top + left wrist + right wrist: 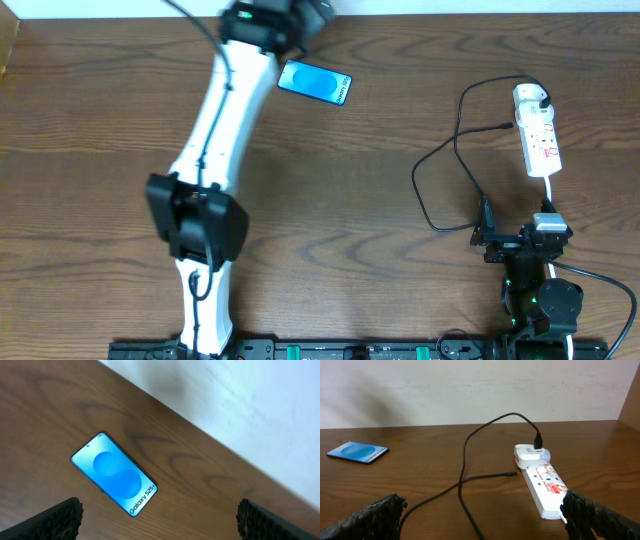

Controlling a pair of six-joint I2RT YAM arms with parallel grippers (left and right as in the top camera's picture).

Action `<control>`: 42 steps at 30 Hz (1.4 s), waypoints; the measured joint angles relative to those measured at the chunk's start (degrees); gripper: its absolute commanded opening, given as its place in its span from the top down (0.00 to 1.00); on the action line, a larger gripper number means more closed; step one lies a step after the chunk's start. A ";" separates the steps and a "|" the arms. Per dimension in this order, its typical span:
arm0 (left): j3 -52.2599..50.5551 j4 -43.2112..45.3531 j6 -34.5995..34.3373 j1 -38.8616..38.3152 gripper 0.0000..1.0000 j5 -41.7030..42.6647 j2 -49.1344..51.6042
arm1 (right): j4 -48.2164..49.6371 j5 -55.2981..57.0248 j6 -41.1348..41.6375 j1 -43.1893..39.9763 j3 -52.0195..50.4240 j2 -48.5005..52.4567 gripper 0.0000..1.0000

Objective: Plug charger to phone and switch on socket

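Two jobs are left, as far as I can see: the charger [416, 185] tip must go into the phone [315, 82], and the socket [541, 140] must be switched on. The phone lies flat on the table [90, 150], blue screen up, near the far edge and well apart from the socket on the right. My left gripper [160, 522] hangs over it with fingers [50, 520] wide apart and nothing between them; the phone sits just ahead of the fingers, not touched. My right gripper [482, 520] is spread wide too and holds nothing; it sits near the close end of the socket. The charger has its white plug head [532, 453] sitting in the far end of the socket, so that bit looks done to me. Its black cable loops across the table, and the small tip [512, 474] lies loose on the wood just beside the socket, far from the phone. I cannot tell if the switch is on; the red marks are too small to read. I think the task has hardly begun, and the phone and tip must be brought together first.
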 measured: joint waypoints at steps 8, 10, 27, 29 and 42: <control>-0.02 8.28 8.02 -2.91 0.02 -6.84 8.28 | -0.02 0.00 0.00 0.00 0.00 0.00 0.01; -0.02 10.86 10.29 -2.69 0.02 -7.37 10.54 | 0.00 0.00 0.00 0.00 0.00 0.00 0.01; -0.31 22.82 24.65 -2.34 0.13 -8.55 18.86 | 0.00 0.00 0.00 0.00 0.00 0.00 0.01; -0.31 24.00 25.16 -2.08 0.13 -8.52 20.63 | 0.00 0.00 0.00 0.02 0.00 0.00 0.01; -0.33 25.79 25.57 0.87 0.13 -6.51 24.83 | 0.00 0.00 -0.02 0.00 0.00 0.00 0.01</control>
